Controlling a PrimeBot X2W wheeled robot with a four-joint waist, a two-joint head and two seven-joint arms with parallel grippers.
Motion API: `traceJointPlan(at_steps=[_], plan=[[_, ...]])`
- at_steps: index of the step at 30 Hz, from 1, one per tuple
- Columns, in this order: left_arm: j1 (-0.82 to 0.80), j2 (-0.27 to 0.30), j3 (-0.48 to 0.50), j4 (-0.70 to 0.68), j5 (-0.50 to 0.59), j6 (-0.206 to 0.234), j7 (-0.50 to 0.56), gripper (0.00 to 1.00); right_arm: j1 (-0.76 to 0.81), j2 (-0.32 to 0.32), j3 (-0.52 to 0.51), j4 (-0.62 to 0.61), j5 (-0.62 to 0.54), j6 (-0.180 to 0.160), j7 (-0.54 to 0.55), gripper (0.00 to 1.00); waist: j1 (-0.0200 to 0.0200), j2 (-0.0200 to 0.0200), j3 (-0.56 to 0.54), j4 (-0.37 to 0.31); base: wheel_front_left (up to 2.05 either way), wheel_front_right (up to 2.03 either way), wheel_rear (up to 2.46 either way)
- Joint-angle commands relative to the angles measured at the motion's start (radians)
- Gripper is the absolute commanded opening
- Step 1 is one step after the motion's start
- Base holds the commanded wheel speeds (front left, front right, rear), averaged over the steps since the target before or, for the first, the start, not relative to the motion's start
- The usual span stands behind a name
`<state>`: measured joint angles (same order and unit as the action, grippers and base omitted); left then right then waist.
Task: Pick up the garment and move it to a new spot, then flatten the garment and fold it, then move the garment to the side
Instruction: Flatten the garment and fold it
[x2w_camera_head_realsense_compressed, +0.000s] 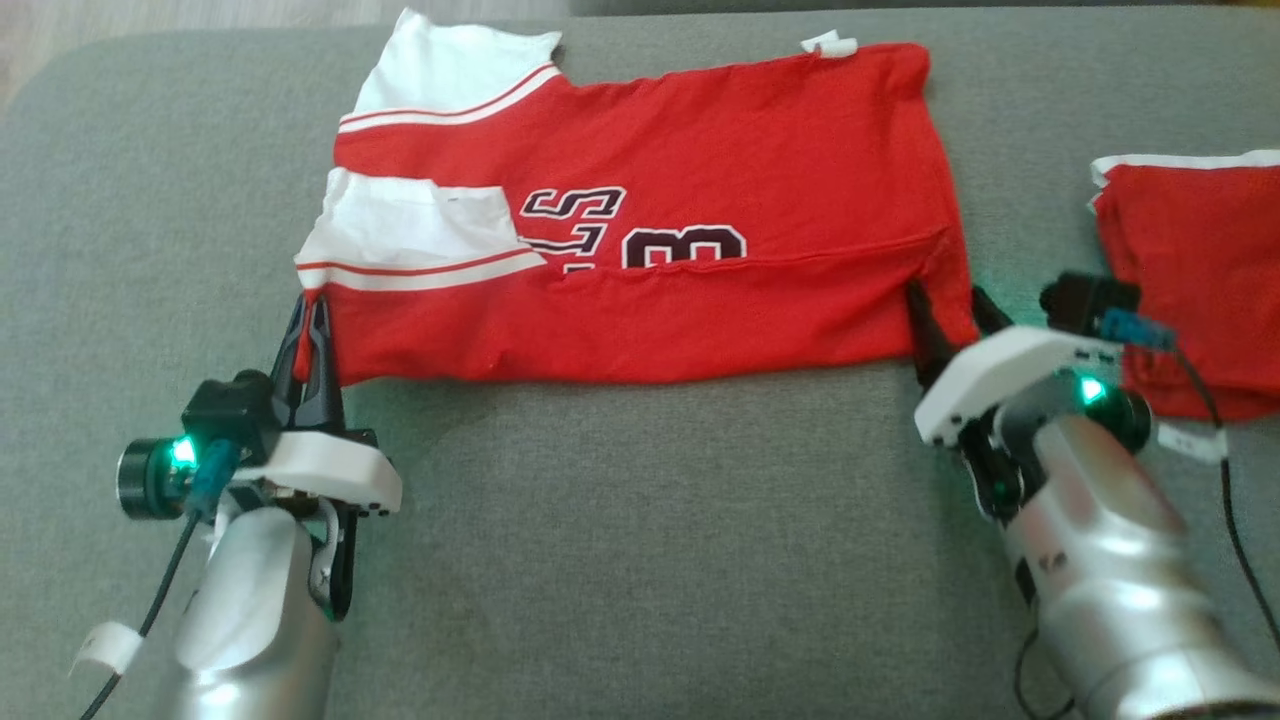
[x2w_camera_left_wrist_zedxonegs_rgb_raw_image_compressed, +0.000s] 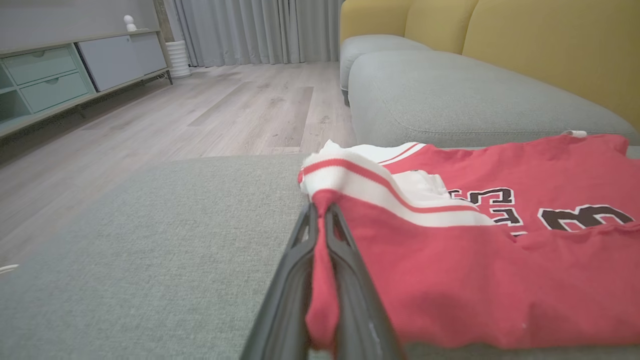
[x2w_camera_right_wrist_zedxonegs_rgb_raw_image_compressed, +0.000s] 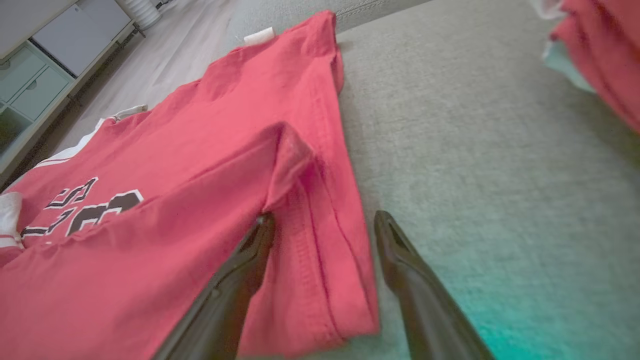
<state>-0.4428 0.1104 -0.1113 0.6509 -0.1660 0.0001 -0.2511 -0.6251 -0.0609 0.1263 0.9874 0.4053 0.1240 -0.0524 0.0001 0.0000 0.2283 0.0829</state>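
Garments: two. The jersey (x2w_camera_head_realsense_compressed: 720, 150), red with white striped sleeves and black lettering, lay part-folded mid-cushion; a second red garment (x2w_camera_head_realsense_compressed: 1190, 250) sat off right.
Surface: one grey woven sofa cushion (x2w_camera_head_realsense_compressed: 620, 520).
Left gripper (x2w_camera_head_realsense_compressed: 308, 310): was pinched tight on the jersey's near-left corner.
Right gripper (x2w_camera_head_realsense_compressed: 947, 300): fingers were spread, straddling the near-right hem.

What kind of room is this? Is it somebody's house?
Most likely a living room in a home. There is a grey sofa with yellow cushions, long curtains, a wood floor and a low cabinet with drawers.
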Motion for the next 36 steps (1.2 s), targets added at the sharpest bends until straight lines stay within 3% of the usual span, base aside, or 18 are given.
traceJointPlan(at_steps=[1,3,5,6,18,36], plan=[[-0.024,0.021,0.023,-0.03,0.006,0.005,-0.01,0.0,-0.03,0.011,0.038,0.01,0.015,0.007,0.001,1.0,-0.0001,0.0,0.007,0.007,0.0,0.0,0.0],[-0.024,0.02,0.019,-0.029,0.005,0.006,-0.01,0.0,-0.056,0.011,0.066,0.052,0.027,0.007,-0.006,1.0,-0.0001,0.0,0.009,0.009,0.0,0.0,0.0],[-0.024,0.021,0.018,-0.025,0.004,0.008,-0.01,0.0,-0.073,0.011,0.093,0.084,0.044,0.007,-0.016,0.28,-0.0001,0.0,0.008,0.009,0.0,0.0,0.0],[-0.023,0.023,0.018,-0.023,0.003,0.009,-0.01,0.0,-0.079,0.011,0.11,0.095,0.052,0.007,-0.024,0.0,-0.0001,0.0,0.006,0.008,0.0,0.0,0.0],[0.028,0.059,0.043,0.001,-0.022,0.026,-0.011,0.0,-0.081,0.011,0.208,0.16,0.139,0.007,-0.159,0.0,-0.0001,0.0,-0.072,-0.058,0.0,0.0,0.0],[0.262,0.076,0.03,-0.111,-0.049,0.03,0.033,0.0,0.075,0.011,0.272,0.143,0.192,0.007,-0.139,0.0,-0.0001,0.0,-0.219,-0.108,0.0,0.0,0.0]])
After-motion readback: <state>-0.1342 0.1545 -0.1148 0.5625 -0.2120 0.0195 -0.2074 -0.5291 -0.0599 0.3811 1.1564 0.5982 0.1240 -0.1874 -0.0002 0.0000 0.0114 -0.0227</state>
